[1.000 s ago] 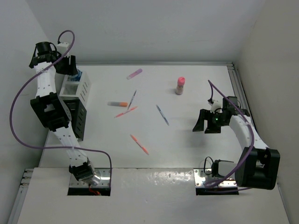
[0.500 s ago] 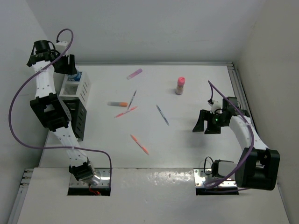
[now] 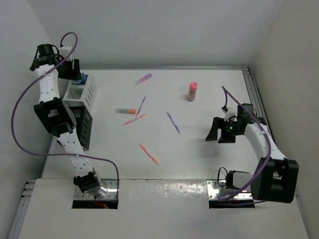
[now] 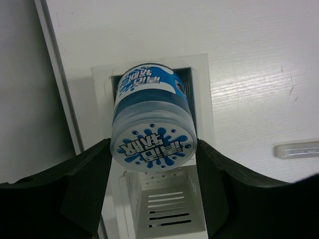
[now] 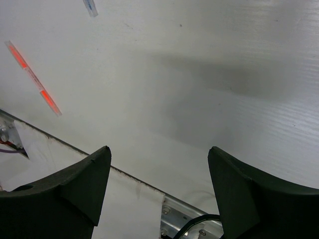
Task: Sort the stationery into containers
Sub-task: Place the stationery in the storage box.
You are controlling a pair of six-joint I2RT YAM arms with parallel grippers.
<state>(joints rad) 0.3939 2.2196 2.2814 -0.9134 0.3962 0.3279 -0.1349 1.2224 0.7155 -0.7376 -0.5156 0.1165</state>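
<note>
Over on the far left, the left gripper (image 4: 153, 158) is clamped on a blue jar (image 4: 152, 134), one finger pressed against each side of the cap. The jar hangs over the far compartment of the white box (image 4: 203, 99), its base already down between the walls, as far as I can tell. The compartment nearer the arm shows only its slatted floor. The black box (image 3: 82, 127) sits just in front of the white one.

The jar nearly fills that compartment, so I'd want it brought down straight and centred. The fingers should let go only once the base is seated, and open only as far as the walls allow.

The jar is squat, so its axis is short. It runs from cap to base, with the printed cap facing up at the wrist and the base pointing down into the box. It looks a little tilted, the cap leaning toward the near compartment, and should be levelled before release.

In the middle of the table (image 3: 209, 164), well apart from both boxes, lie several loose items:
- a pink marker (image 3: 143, 78)
- an orange-capped marker (image 3: 125, 110)
- a thin pen (image 3: 142, 105)
- two orange pens (image 3: 134, 119) (image 3: 148, 154)
- a blue pen (image 3: 173, 122)

Further right, a pink-capped bottle (image 3: 192, 91) stands upright.

On the right, the right gripper (image 5: 158, 179) hovers above bare table with its fingers spread apart and nothing between them.
</note>
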